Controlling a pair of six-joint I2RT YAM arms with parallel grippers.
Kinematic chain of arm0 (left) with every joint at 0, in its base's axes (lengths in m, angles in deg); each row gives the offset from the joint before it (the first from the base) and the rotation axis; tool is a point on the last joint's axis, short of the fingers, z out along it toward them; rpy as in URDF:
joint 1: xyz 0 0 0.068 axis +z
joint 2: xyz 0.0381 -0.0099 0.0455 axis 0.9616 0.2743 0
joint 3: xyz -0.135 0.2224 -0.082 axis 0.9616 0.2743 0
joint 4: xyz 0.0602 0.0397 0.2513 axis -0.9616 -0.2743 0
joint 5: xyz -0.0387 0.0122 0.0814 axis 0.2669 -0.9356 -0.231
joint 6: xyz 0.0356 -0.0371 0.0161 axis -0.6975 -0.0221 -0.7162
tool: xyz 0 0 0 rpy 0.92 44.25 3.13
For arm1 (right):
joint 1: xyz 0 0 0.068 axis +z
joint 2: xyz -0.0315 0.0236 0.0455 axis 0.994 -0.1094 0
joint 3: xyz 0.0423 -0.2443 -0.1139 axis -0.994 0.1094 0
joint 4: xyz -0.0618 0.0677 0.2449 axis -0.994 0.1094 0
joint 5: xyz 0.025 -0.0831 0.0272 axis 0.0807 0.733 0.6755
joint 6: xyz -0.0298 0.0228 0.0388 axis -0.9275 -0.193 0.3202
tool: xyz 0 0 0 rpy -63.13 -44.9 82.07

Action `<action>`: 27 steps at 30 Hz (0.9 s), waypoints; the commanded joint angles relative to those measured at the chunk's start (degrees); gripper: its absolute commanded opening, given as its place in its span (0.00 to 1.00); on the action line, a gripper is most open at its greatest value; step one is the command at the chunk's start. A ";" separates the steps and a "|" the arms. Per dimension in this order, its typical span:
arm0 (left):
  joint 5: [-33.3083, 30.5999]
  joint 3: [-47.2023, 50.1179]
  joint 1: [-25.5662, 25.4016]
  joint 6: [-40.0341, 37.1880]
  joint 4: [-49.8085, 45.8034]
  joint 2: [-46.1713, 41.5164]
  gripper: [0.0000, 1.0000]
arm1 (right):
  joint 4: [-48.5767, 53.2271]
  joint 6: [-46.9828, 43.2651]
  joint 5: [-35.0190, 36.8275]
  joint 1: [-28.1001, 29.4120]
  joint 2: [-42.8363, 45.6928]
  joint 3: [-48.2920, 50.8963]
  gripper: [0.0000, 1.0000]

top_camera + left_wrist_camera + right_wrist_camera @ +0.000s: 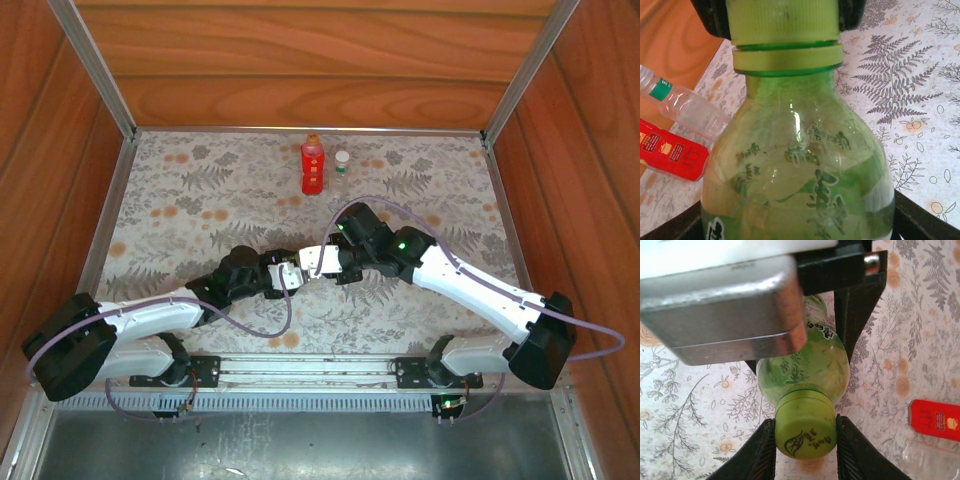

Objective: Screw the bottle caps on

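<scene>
Two claws engaged | left claw (287,277): clamped on green bottle (800,165) body | right claw (805,442): closed around yellow-green cap (805,425) seated on green bottle neck | red bottle (313,165), clear bottle (342,172): upright beyond green bottle, on counter (200,200)

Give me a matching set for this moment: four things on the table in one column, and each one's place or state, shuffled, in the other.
Things:
1. green bottle
2. yellow-green cap
3. red bottle
4. clear bottle

States:
A. standing at the far side, white cap on
B. pinched by the right gripper
C. standing at the far side, orange cap on
D. body held by the left gripper

Pairs: 1-D, 2-B, 3-C, 4-A
</scene>
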 commanded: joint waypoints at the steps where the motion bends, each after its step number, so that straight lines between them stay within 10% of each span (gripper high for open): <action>1: 0.82 0.12 -0.29 -0.38 1.07 -0.97 0.65 | 1.31 1.01 -0.97 0.46 -0.05 -0.50 0.22; 6: 0.63 0.09 -0.29 -0.43 1.04 -1.05 0.65 | -0.09 16.60 -1.36 0.36 -0.02 -1.21 0.20; 17: 0.01 0.21 -0.30 -0.61 0.92 -1.10 0.65 | -4.14 90.48 6.09 0.16 -2.91 -2.48 0.05; 21: 0.27 0.06 -0.28 -0.75 0.97 -0.78 0.65 | -1.07 84.05 7.35 0.23 -2.50 -3.35 0.18; 27: 0.19 0.39 -0.30 -0.69 0.95 -1.11 0.65 | -5.60 47.96 6.74 0.15 2.72 2.09 0.55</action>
